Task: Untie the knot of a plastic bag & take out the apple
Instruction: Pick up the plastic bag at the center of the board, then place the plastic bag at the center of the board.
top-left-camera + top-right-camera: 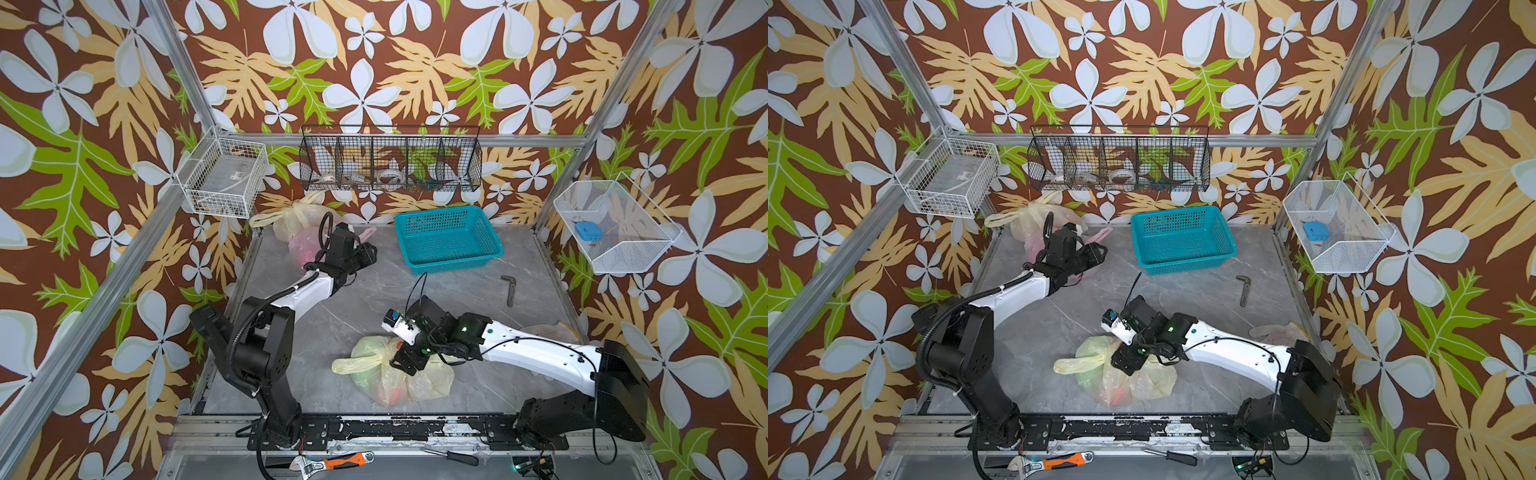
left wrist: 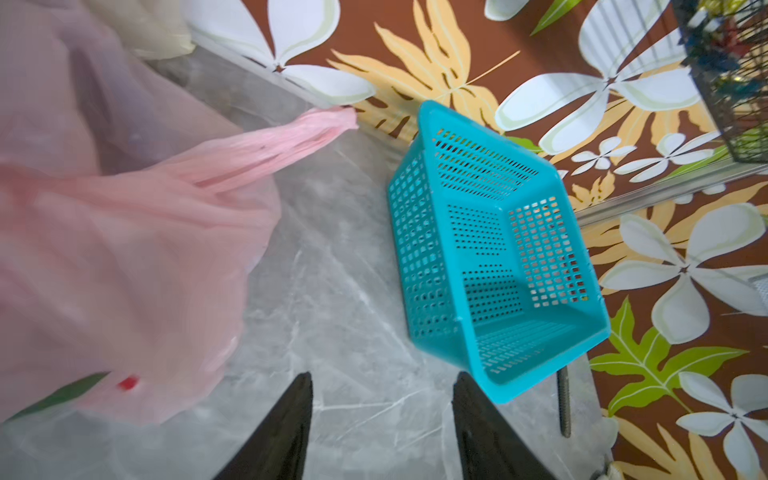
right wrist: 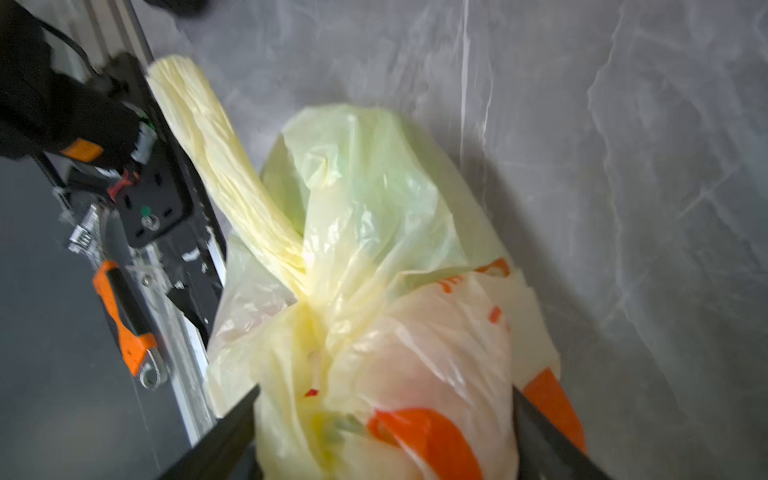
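A knotted yellow plastic bag (image 1: 388,374) (image 1: 1121,378) with orange print lies at the table's front centre. Its knot (image 3: 311,299) is tied, and one twisted handle (image 1: 353,365) (image 3: 216,158) sticks out sideways. A pale green round shape (image 1: 365,351) shows through the plastic; I cannot tell whether it is the apple. My right gripper (image 1: 405,368) (image 1: 1128,362) (image 3: 386,392) points down onto the bag just to the right of the knot, jaws wide, straddling the bunched plastic. My left gripper (image 1: 369,253) (image 1: 1100,251) (image 2: 382,378) is open and empty at the back left, beside a pink bag (image 1: 305,243) (image 2: 124,249).
A teal basket (image 1: 446,239) (image 2: 498,249) stands at the back centre. A second yellow bag (image 1: 291,216) lies behind the pink one. A hex key (image 1: 509,289) lies at the right. Wire baskets (image 1: 390,160) hang on the walls. A wrench (image 1: 332,461) and a screwdriver (image 1: 453,456) lie on the front rail.
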